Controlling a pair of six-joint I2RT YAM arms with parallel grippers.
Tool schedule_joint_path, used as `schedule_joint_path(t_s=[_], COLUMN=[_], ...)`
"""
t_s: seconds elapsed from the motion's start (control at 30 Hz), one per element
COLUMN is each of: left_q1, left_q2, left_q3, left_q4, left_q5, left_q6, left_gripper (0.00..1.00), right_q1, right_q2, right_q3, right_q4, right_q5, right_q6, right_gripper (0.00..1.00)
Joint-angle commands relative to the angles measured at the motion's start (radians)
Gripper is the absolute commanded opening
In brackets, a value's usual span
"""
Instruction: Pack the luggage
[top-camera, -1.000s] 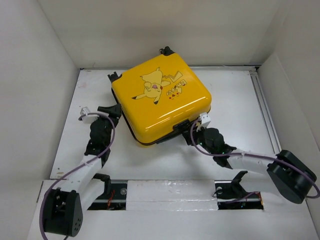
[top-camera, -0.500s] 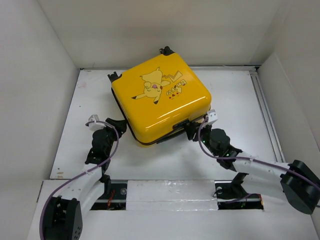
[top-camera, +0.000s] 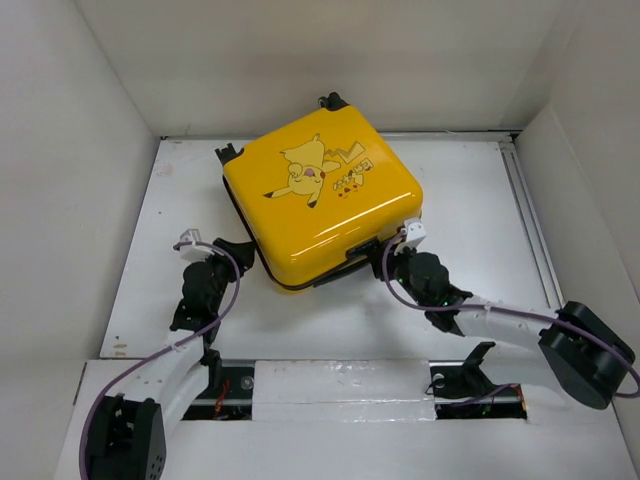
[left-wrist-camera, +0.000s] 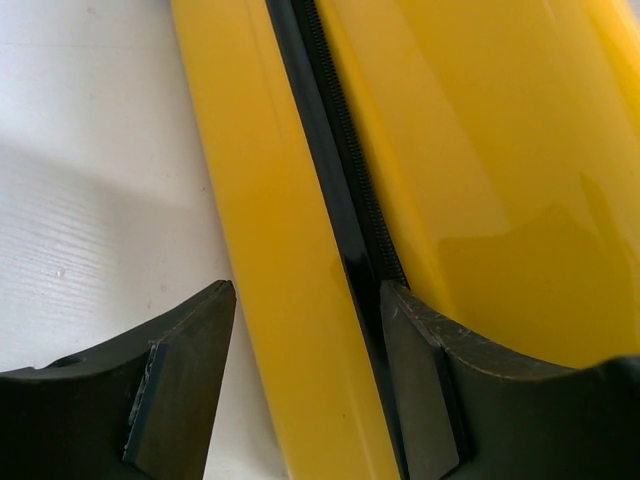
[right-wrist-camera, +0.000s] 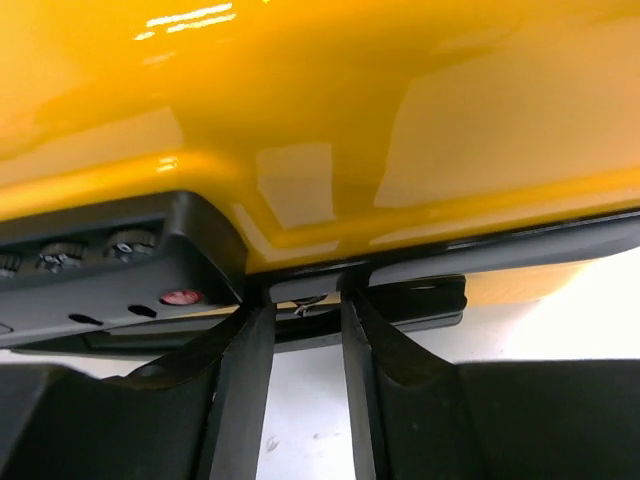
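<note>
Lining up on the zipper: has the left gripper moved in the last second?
Yes. The left gripper slid along the suitcase's left edge toward its near corner, closer to the arm bases.

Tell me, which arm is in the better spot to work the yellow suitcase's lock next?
The right one, probably. The right gripper has its fingertips at the seam just beside the black lock on the luggage. The left gripper sits open at the side zipper, away from the lock.

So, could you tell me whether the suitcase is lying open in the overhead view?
No, the suitcase lies shut, its printed shell facing up on the table.
</note>
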Motion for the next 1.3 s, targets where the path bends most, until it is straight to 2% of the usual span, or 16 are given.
schedule_joint_path(t_s=[0.0, 0.13, 0.17, 0.23, 0.3, 0.33, 0.4, 0.47, 0.5, 0.57, 0.63, 0.77, 0.9, 1.07, 1.2, 1.27], left_q1=[-0.014, -0.014, -0.014, -0.014, -0.014, -0.032, -0.136, -0.236, -0.323, -0.387, -0.420, -0.477, -0.595, -0.619, -0.619, -0.619], left_q2=[-0.002, -0.011, 0.001, 0.001, 0.024, 0.024, 0.033, 0.061, 0.086, 0.113, 0.153, 0.211, 0.252, 0.288, 0.288, 0.298], left_q3=[-0.023, -0.023, -0.023, -0.013, -0.013, 0.000, 0.023, 0.048, 0.077, 0.097, 0.108, 0.108, 0.151, 0.172, 0.181, 0.181], left_q4=[0.004, 0.004, 0.013, 0.025, 0.035, 0.035, 0.035, 0.044, 0.044, 0.054, 0.094, 0.166, 0.167, 0.177, 0.177, 0.177], left_q5=[0.147, 0.171, 0.186, 0.209, 0.218, 0.209, 0.148, 0.030, -0.007, -0.070, -0.109, -0.125, -0.250, -0.234, -0.210, -0.210], left_q6=[0.052, 0.053, 0.062, 0.062, 0.053, 0.053, 0.043, 0.033, 0.014, -0.009, -0.045, -0.095, -0.119, -0.133, -0.119, -0.119], left_gripper=[0.55, 0.54, 0.54, 0.54, 0.54, 0.54, 0.54, 0.54, 0.54, 0.54, 0.54, 0.52, 0.52, 0.52, 0.52, 0.52], right_q1=[-0.012, -0.025, -0.025, -0.025, -0.025, -0.025, -0.025, -0.002, 0.011, 0.031, 0.043, 0.129, 0.267, 0.435, 0.468, 0.468], right_q2=[0.023, 0.048, 0.048, 0.039, -0.015, -0.041, -0.129, -0.177, -0.196, -0.221, -0.233, -0.181, -0.055, 0.129, 0.302, 0.359], right_q3=[0.077, 0.099, 0.099, 0.099, 0.127, 0.145, 0.212, 0.266, 0.306, 0.306, 0.269, 0.203, 0.215, 0.419, 0.540, 0.541], right_q4=[0.101, 0.153, 0.164, 0.173, 0.138, 0.058, -0.047, -0.243, -0.311, -0.410, -0.440, -0.419, -0.293, -0.258, -0.229, -0.157], right_q5=[0.020, 0.030, 0.030, 0.019, 0.001, -0.021, -0.125, -0.255, -0.292, -0.379, -0.473, -0.512, -0.478, -0.441, -0.441, -0.402], right_q6=[-0.036, -0.050, -0.059, -0.082, -0.104, -0.117, -0.137, -0.151, -0.151, -0.110, -0.069, 0.019, 0.047, -0.016, -0.041, -0.030], right_gripper=[0.38, 0.17, 0.07, 0.00, 0.00, 0.00, 0.00, 0.00, 0.00, 0.00, 0.00, 0.00, 0.00, 0.00, 0.00, 0.00])
